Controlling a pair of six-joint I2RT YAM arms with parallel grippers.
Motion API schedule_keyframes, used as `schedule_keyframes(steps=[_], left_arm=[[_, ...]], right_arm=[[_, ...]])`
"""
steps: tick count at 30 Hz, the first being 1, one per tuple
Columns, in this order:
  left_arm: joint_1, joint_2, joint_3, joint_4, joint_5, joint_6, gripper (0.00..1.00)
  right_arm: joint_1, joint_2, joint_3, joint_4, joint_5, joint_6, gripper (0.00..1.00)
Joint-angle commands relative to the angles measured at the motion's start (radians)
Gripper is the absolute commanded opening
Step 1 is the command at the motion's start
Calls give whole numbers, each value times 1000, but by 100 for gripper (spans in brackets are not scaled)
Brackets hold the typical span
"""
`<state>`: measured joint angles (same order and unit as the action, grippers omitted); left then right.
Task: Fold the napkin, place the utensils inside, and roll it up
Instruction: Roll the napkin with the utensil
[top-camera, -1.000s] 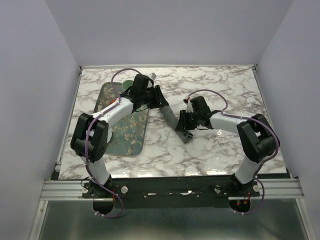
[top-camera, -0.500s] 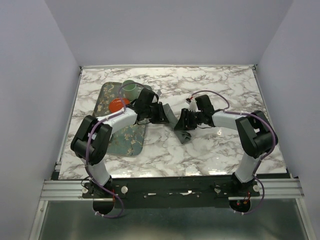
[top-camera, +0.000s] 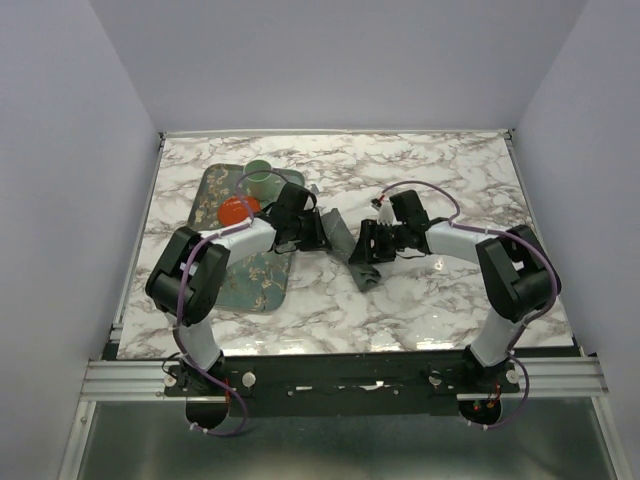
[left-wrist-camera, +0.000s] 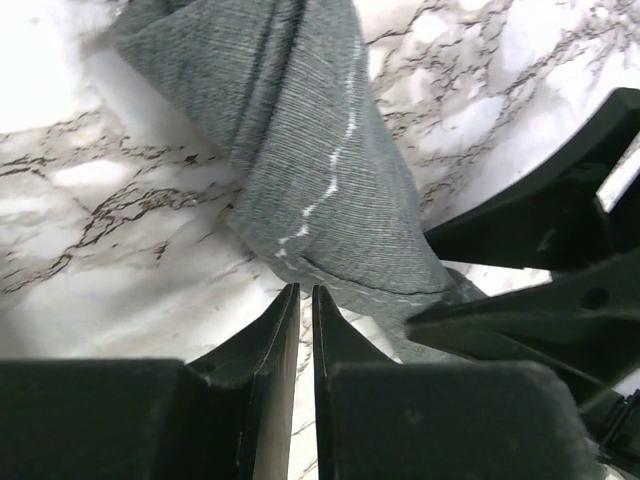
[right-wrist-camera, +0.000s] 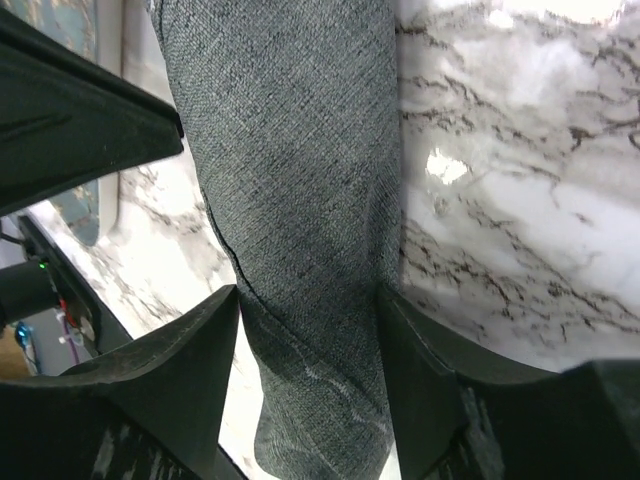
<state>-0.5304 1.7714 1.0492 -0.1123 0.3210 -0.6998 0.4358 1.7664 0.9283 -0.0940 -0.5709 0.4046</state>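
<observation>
The napkin (top-camera: 343, 237) lies as a long dark grey roll, slanting across the marble between both arms. In the left wrist view the napkin (left-wrist-camera: 320, 150) ends just beyond my left gripper (left-wrist-camera: 300, 290), whose jaws stand almost together with only marble in the slit. My left gripper (top-camera: 322, 232) sits at the roll's left side. My right gripper (right-wrist-camera: 308, 300) straddles the napkin (right-wrist-camera: 300, 150), one finger on each side, open. From above, the right gripper (top-camera: 361, 250) is over the roll's near end. The utensils are hidden.
A green floral tray (top-camera: 255, 278) lies at the left under the left arm, with a green cup (top-camera: 260, 178) and an orange-red ball (top-camera: 236, 210) at its far end. The right gripper's black fingers (left-wrist-camera: 560, 220) crowd the left wrist view.
My left gripper has come from above the roll's far end down to the roll's left side, its jaws narrowing. The right gripper's jaws have widened around the roll. Cup and ball are now uncovered.
</observation>
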Motion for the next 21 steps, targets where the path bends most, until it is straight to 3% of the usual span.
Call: schedule_keyframes(steps=[1, 9, 13, 17, 21], left_arm=[[1, 16, -18, 25, -60, 11, 18], [-2, 85, 8, 42, -82, 5, 16], [-11, 111, 17, 42, -86, 2, 16], [-14, 125, 14, 51, -85, -7, 16], [-16, 123, 3, 56, -91, -10, 15]], right_arm=[[24, -48, 33, -133, 88, -43, 66], [116, -64, 139, -232, 268, -64, 70], [190, -42, 188, -266, 443, -70, 70], [282, -10, 251, -303, 711, -82, 73], [319, 40, 306, -331, 805, -95, 74]])
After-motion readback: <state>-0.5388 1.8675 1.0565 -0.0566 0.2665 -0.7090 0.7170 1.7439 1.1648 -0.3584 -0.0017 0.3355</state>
